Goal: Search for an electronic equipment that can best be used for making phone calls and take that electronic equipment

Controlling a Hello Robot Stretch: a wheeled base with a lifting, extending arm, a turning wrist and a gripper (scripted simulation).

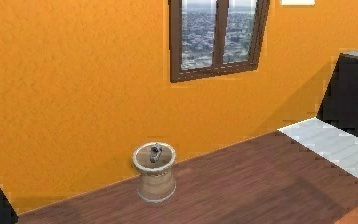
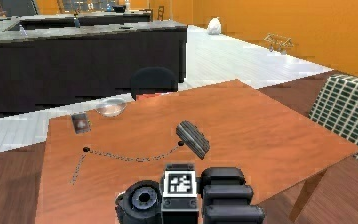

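A small dark grey slab [image 2: 81,122] is lying flat on the brown table [image 2: 277,130], near its far left corner.

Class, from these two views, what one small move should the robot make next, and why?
Probably reach out over the table: the hand sits at its near edge, while a ribbed dark slab and a smaller dark block, either possibly the phone, lie farther out.
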